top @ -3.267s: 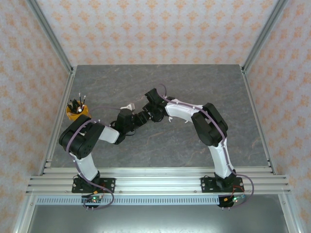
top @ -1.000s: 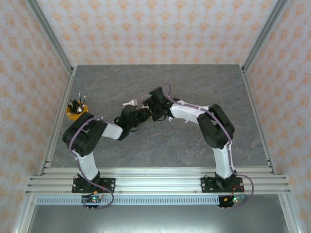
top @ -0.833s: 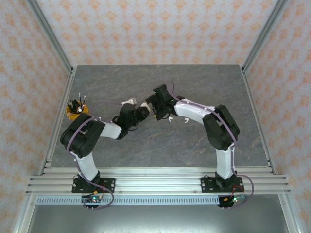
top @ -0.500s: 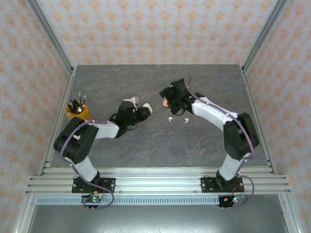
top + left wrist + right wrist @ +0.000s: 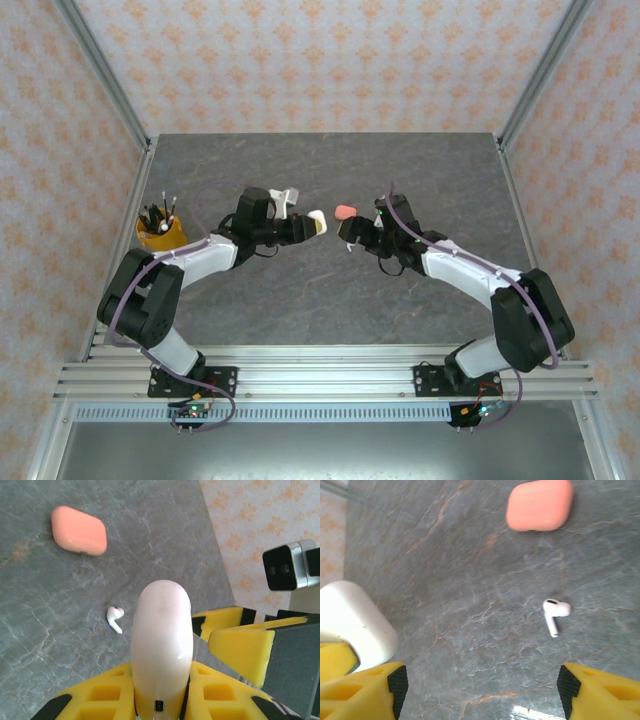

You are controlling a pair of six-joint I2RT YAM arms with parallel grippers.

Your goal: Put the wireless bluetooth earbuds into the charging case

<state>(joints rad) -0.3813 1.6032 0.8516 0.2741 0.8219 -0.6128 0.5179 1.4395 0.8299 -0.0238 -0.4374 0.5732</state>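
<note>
My left gripper (image 5: pixel 303 228) is shut on a closed white charging case (image 5: pixel 161 640), held off the table by its lower end. A salmon-pink case (image 5: pixel 344 211) lies shut on the grey table just beyond it, and appears again (image 5: pixel 540 505) in the right wrist view. One white earbud (image 5: pixel 554 612) lies on the table between the grippers; the left wrist view has this earbud (image 5: pixel 115 618) beside the white case. My right gripper (image 5: pixel 480 695) is open over bare table, the earbud ahead of its right finger. The white case (image 5: pixel 352 620) sits at its far left. Pink earbuds are out of view.
An orange cup of pens (image 5: pixel 160 232) stands at the table's left edge. The grey marbled table (image 5: pixel 330 300) is ringed by metal frame posts and patterned walls. The right gripper's yellow finger (image 5: pixel 242 642) is close beside the held case.
The two grippers, huddled together a second ago, have drawn apart. The right gripper rose and swung out to the right, uncovering the pink case. The left still holds the white case.
</note>
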